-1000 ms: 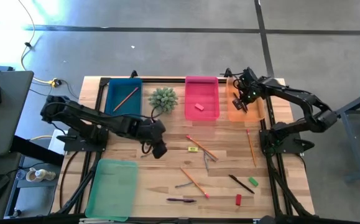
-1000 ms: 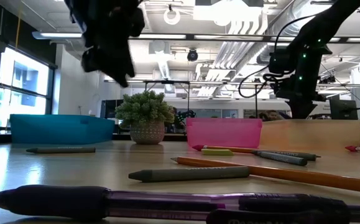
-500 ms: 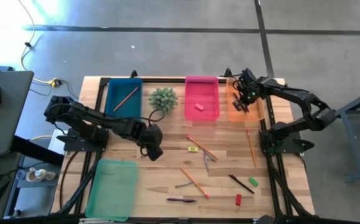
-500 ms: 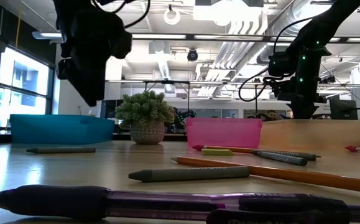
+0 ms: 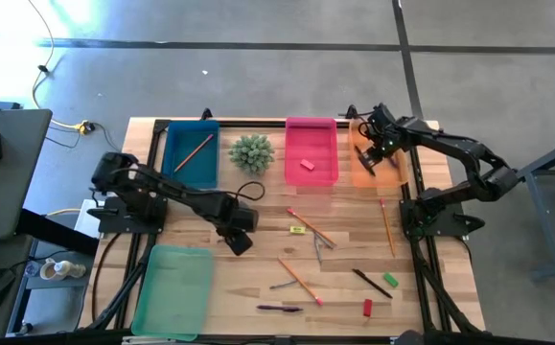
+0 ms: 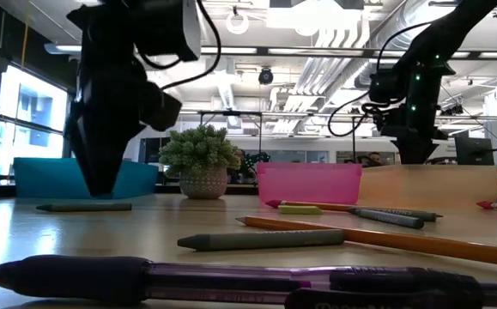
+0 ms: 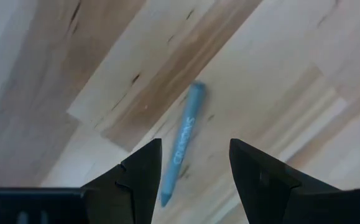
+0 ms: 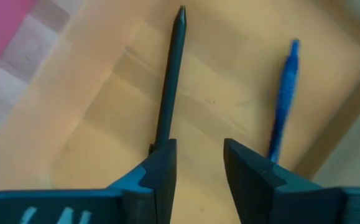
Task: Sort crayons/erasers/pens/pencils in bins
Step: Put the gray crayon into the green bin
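My left gripper (image 5: 241,240) hangs open, pointing down, low over the table's middle left. A blue-grey crayon (image 7: 184,134) lies flat on the wood between its spread fingers (image 7: 195,146), untouched. The low view shows this crayon (image 6: 83,207) just below the gripper (image 6: 102,184). My right gripper (image 5: 371,158) stands open over the orange bin (image 5: 397,171). In that bin lie a black pen (image 8: 170,87) and a blue pen (image 8: 285,99). The black pen's near end passes out of sight behind one finger of my right gripper (image 8: 199,149).
A blue bin (image 5: 189,153) holds a pencil and a pink bin (image 5: 312,151) an eraser, with a plant (image 5: 251,151) between them. The green bin (image 5: 173,287) is near left. Pencils (image 5: 311,227), pens (image 5: 279,308), crayons and erasers (image 5: 367,307) lie loose on the middle and right.
My left gripper has come down toward the table and the blue-grey crayon, drifting a little toward the near edge. It has stayed open.
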`<move>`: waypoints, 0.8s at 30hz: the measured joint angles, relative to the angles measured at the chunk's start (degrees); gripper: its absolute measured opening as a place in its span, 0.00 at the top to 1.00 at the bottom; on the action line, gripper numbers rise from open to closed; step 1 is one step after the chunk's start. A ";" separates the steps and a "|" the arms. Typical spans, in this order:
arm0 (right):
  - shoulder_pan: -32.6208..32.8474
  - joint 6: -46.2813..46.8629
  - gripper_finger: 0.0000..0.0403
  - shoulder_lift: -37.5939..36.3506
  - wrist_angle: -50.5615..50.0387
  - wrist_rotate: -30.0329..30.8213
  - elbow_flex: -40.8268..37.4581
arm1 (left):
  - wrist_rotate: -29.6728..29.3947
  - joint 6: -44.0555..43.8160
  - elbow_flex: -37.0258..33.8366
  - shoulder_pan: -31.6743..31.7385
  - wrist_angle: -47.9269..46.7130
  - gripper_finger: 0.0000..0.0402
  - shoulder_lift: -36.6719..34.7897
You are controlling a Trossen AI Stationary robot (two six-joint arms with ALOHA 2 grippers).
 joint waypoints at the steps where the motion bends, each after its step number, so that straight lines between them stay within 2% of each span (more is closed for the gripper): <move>1: 0.00 -0.06 0.69 0.00 -0.04 -0.08 0.36 | -0.01 -0.15 0.00 0.19 -0.19 0.56 0.40; 13: 0.00 -2.00 0.69 -0.02 -2.93 -0.12 4.90 | -2.78 0.71 0.02 0.62 -0.30 0.57 1.31; 24: 0.02 -3.52 0.69 -0.05 -8.16 -0.14 14.87 | -2.25 4.20 0.50 0.53 -0.79 0.72 5.55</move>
